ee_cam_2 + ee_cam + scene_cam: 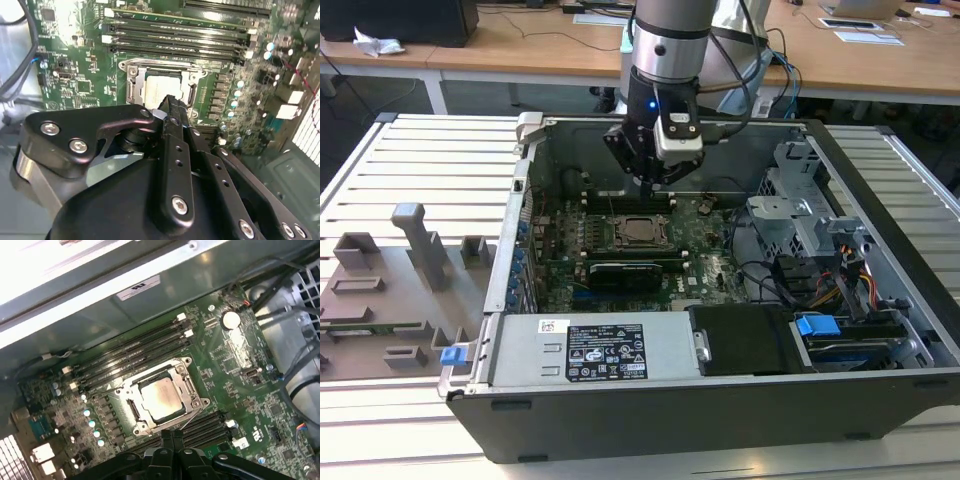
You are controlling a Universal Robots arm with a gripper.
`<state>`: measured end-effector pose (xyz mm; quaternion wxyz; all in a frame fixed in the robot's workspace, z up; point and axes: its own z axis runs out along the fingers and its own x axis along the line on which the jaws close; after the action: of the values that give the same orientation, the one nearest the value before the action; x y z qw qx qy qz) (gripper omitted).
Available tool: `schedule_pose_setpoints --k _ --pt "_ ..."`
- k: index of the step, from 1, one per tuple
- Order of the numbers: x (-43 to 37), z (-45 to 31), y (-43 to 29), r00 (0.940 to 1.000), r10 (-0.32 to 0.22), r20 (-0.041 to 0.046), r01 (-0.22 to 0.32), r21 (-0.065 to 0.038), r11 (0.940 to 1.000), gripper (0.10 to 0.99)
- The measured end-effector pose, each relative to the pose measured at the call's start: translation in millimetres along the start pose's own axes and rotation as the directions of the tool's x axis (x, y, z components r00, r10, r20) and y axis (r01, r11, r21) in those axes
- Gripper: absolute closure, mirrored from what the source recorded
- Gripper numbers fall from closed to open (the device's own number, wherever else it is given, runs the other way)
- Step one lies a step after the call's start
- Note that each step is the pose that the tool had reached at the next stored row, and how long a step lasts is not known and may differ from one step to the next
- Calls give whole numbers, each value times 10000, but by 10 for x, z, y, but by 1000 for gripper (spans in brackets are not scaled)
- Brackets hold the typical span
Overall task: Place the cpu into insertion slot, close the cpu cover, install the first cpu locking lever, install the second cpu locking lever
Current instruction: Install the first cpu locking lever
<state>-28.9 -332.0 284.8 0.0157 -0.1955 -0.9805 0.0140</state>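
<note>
The robot arm (665, 40) reaches straight down from above into the open computer case (720, 410), which sits on the white tabletop (420, 150). The gripper (648, 183) points down at the green board (240, 365). It hangs over the board, close to the chip but not touching it.

In both wrist views the 2 fingers (167, 440) of the gripper (170, 102) are pressed together, so the gripper is narrow. Nothing is held between them.

The cpu (159, 397) is a small grey square. It lies flat in the insertion slot (134, 411) in the middle of the board. The cpu cover (197, 401), a thin silver frame, lies down flat around the cpu, and the top of the cpu shows through its window. In the second wrist view the cpu (160, 90) sits just past the fingertips.

Long black memory slots (130, 347) run beside the slot. I cannot tell how the thin locking levers stand.
</note>
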Motion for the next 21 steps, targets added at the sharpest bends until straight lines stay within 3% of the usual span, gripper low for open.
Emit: schedule_pose_setpoints --k 3,8,10,13,15,16,20,21 --pt "0 0 0 9982 -591 20 591 16 9982 980" --pt "0 0 0 9876 -1571 50 1571 44 9876 980" --pt "0 0 0 9736 -2282 71 2281 67 9736 980" --pt "0 0 0 9437 -3307 98 3307 103 9437 980" --pt "0 0 0 9313 -3640 106 3639 116 9314 980" --pt "0 0 0 9182 -3960 113 3958 129 9182 980" --pt "0 0 0 8898 -4563 126 4561 153 8898 980" --pt "0 0 0 8768 -4806 131 4804 164 8769 980"
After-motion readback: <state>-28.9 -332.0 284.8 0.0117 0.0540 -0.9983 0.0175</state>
